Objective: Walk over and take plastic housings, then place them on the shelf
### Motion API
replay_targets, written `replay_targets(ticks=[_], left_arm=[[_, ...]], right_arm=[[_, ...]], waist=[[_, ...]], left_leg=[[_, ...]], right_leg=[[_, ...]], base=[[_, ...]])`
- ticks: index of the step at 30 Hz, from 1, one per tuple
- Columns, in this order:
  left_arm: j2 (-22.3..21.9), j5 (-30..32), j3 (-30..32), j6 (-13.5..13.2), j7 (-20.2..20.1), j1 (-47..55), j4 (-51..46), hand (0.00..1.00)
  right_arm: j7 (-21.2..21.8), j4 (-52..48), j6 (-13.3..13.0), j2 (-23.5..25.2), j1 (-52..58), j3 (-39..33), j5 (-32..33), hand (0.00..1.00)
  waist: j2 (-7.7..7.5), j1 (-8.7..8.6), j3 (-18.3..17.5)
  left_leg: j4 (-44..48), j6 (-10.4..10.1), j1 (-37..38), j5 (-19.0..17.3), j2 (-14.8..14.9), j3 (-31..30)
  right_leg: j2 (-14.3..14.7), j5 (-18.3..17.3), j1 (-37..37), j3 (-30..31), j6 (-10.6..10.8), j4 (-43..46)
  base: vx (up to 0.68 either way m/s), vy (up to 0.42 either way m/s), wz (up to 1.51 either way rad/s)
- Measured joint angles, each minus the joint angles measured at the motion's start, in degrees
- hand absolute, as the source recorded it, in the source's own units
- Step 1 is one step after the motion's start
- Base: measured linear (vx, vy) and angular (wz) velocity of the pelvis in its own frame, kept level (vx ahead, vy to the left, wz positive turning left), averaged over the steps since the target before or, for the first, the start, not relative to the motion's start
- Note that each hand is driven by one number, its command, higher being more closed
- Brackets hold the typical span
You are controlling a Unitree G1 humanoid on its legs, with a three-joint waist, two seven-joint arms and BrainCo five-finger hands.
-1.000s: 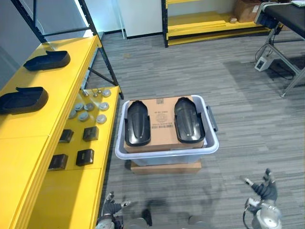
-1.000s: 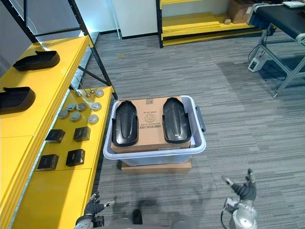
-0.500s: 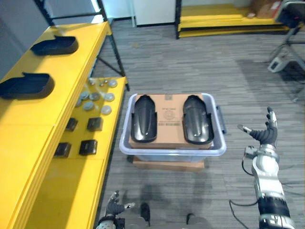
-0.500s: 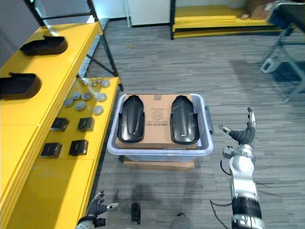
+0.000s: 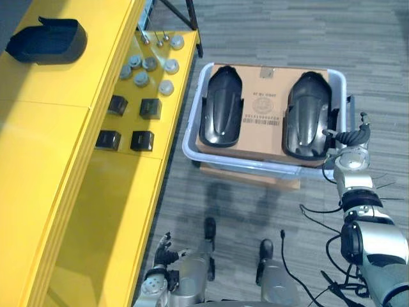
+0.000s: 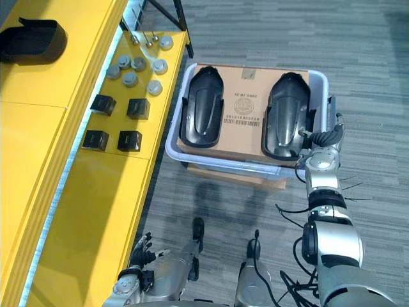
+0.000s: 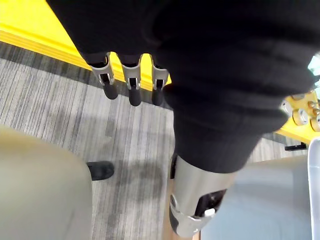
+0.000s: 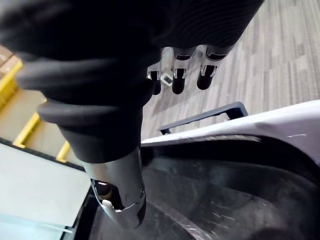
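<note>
"Where were the housings?"

"The left housing (image 5: pixel 220 105) and the right housing (image 5: pixel 308 115) lay on a cardboard box (image 5: pixel 265 105) in the bin (image 5: pixel 192 137). A third housing (image 5: pixel 48 39) sat on the yellow shelf (image 5: pixel 57 166)."

"The hands?"

"The right hand (image 5: pixel 349 138) was spread at the bin's right rim, just beside the right housing and holding nothing. The left hand (image 5: pixel 163 247) hung relaxed, low by the shelf."

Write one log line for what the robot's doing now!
right hand: open, by right housing | left hand: open, low | left housing: in bin

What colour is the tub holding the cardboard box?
The tub is pale bluish-grey plastic, seen best in the left eye view.
</note>
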Motion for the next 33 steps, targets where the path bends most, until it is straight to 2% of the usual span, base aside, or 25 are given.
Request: replay_targets(ticks=[6, 12, 17, 20, 23, 26, 28, 29, 31, 33], left_arm=[[-0.1, -0.2, -1.9, 0.0, 0.6, -1.6, -1.2, 0.0], [-0.1, -1.2, -2.2, -0.1, 1.1, -1.7, -1.1, 0.0], [-0.1, -1.3, -2.0, -0.1, 1.2, -2.4, -1.1, 0.0], [-0.1, -1.4, -1.9, -0.1, 1.2, -2.6, -1.1, 0.0], [-0.5, -1.4, -1.7, 0.0, 1.2, -2.6, -1.1, 0.0], [-1.3, -1.3, -0.8, 0.0, 1.1, -2.6, -1.3, 0.0], [-1.4, -1.3, 0.6, 0.1, 1.0, -2.3, -2.3, 0.0], [-1.3, -1.3, 0.7, 0.2, 1.0, -2.0, -2.8, 0.0], [-0.6, -1.2, 1.2, 0.3, 0.9, -1.4, -5.2, 0.0], [-0.5, -1.0, 2.3, 0.4, 0.8, -1.2, -7.4, 0.0]], right_arm=[[0.1, 2.1, -0.1, -1.4, -1.6, -1.2, 0.4, 1.0], [0.3, 1.5, -1.4, -0.9, -1.7, -0.3, 2.4, 1.0], [0.1, -1.4, -1.4, -0.2, 0.2, 0.8, 2.7, 1.0], [0.1, -6.7, -1.4, 0.6, 4.0, 0.8, 2.7, 1.0], [-0.2, -14.4, -1.2, 1.4, 8.9, 0.8, 2.7, 1.0], [-1.8, -25.8, -1.2, 2.8, 16.1, 0.1, 2.6, 1.0], [-2.9, -35.7, -1.3, 5.8, 22.0, -1.7, 2.2, 1.0], [-3.4, -37.5, -1.5, 6.7, 23.1, -2.3, 2.0, 1.0], [-4.9, -43.7, -2.0, 9.9, 27.3, -4.3, 1.7, 1.0], [-5.5, -48.1, -2.4, 11.1, 30.4, -5.1, 0.6, 1.0]], waist=[[1.26, 0.03, 1.4], [0.87, 0.17, 1.8], [0.55, -0.01, 2.1], [0.02, -0.16, 2.4], [-0.29, -1.03, 2.5], [-0.78, -1.77, 2.2], [-1.96, -2.91, 1.3], [-2.3, -3.21, 0.9], [-3.9, -3.19, -1.8], [-4.6, -3.13, -2.5]], left_leg=[[0.0, 0.0, -1.1, 0.6, 0.0, -0.7], [0.0, 0.0, -1.5, 0.6, 0.1, 0.5], [0.0, -0.1, -1.2, 0.5, 0.1, 1.2], [0.0, -0.1, -0.7, 0.5, 0.0, 1.7], [-0.1, -0.1, -0.6, 0.5, -0.1, 1.4], [-0.1, -0.1, 0.5, 0.5, -0.2, 1.1], [-0.1, -0.1, 1.3, 0.5, -0.5, 0.3], [-0.1, -0.1, 1.4, 0.5, -0.2, 0.2], [-0.1, -0.3, 1.5, 0.3, -0.1, 0.2], [-0.2, -0.6, 2.7, -0.1, -0.1, 0.0]], right_leg=[[0.0, -0.1, -1.1, -0.4, -0.1, 0.8], [0.1, -0.2, -2.8, 1.3, -0.3, 1.9], [0.4, -0.2, -2.9, 2.8, -0.2, 1.6], [0.4, 0.0, -2.8, 3.1, -0.1, 1.6], [0.4, 0.2, -2.5, 2.8, 0.0, 1.6], [0.1, 0.3, -1.3, 2.6, 0.2, 1.3], [0.0, 0.3, 0.2, 1.8, 0.3, 0.6], [-0.1, 0.3, 0.4, 1.9, 0.3, 0.5], [0.0, 0.3, 0.6, 2.0, 0.4, 0.1], [0.0, 0.2, 2.2, 2.0, 0.5, -0.4]], base=[[0.0, -0.009, 0.06], [-0.01, -0.012, -0.12], [0.0, -0.01, -0.1], [0.02, -0.017, -0.07], [0.02, -0.012, 0.04], [0.02, -0.016, 0.03], [0.01, -0.003, 0.11], [0.01, -0.011, 0.11], [0.0, 0.0, 0.0], [0.0, 0.0, 0.0]])
